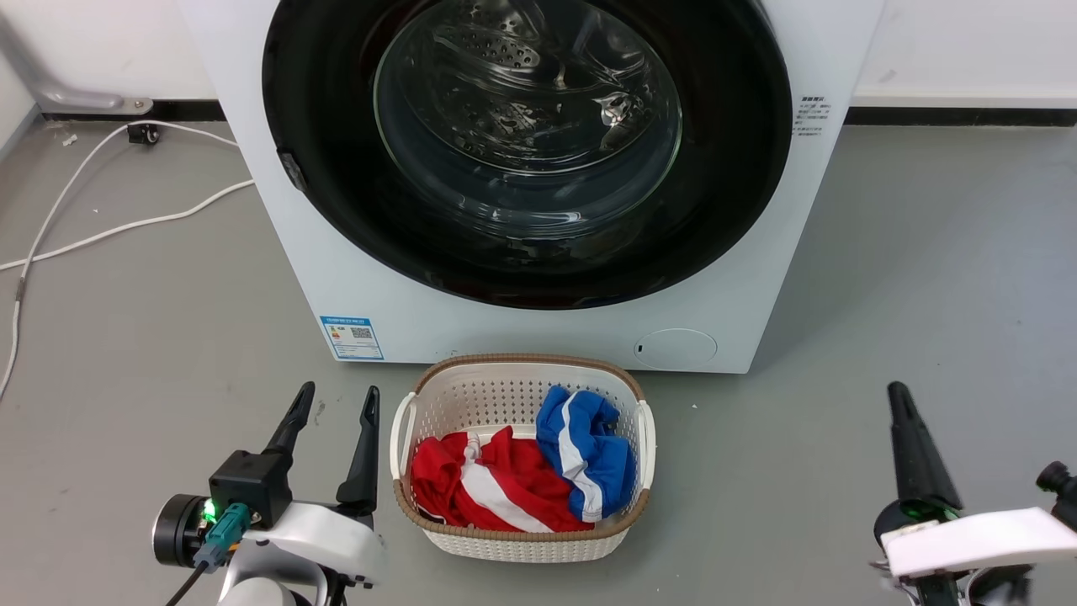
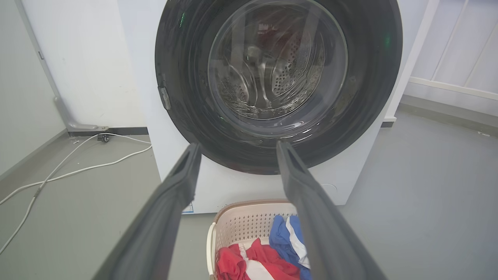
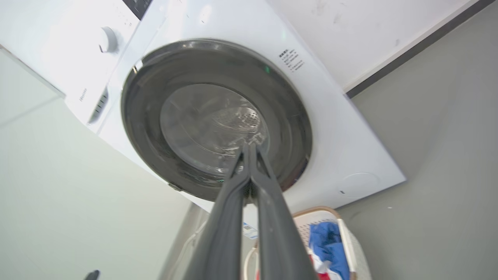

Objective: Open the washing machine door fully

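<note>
L gripper [image 1: 338,391] spread, R gripper [image 3: 249,147] pressed together, both apart from door [image 1: 732,168]; looks shut, so I reckon whole job's left.

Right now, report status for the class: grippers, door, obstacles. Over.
Left gripper open, right gripper shut, both empty. Door closed, untouched. Laundry basket sits just below door.

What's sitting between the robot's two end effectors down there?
In the head view, a white perforated plastic laundry basket holding a red garment and a blue garment stands between the left end effector and the right end effector.
</note>
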